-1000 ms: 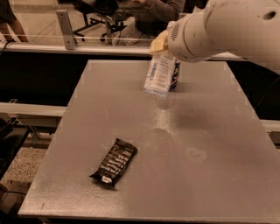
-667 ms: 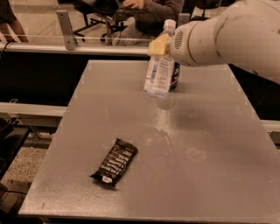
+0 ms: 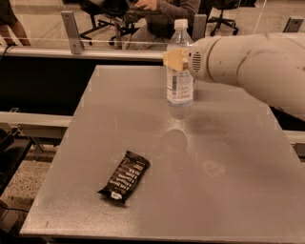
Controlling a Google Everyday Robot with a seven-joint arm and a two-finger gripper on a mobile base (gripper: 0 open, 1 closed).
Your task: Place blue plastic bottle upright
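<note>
The blue plastic bottle (image 3: 179,81), clear with a pale label and a white cap, stands upright at the far middle of the grey table (image 3: 228,157). Its base is on or just above the tabletop. My gripper (image 3: 176,59) reaches in from the right on a thick white arm (image 3: 248,59). Its yellowish fingers (image 3: 173,59) close around the bottle's upper part, just below the neck. The far finger is hidden behind the bottle.
A black snack-bar wrapper (image 3: 125,177) lies flat at the front left of the table. Behind the table runs a rail with a glass barrier (image 3: 71,33); a seated person (image 3: 167,14) and office chairs are beyond it.
The bottle was tilted in my gripper with its cap leaning right. It now stands vertical, and my arm has swung lower and further right.
</note>
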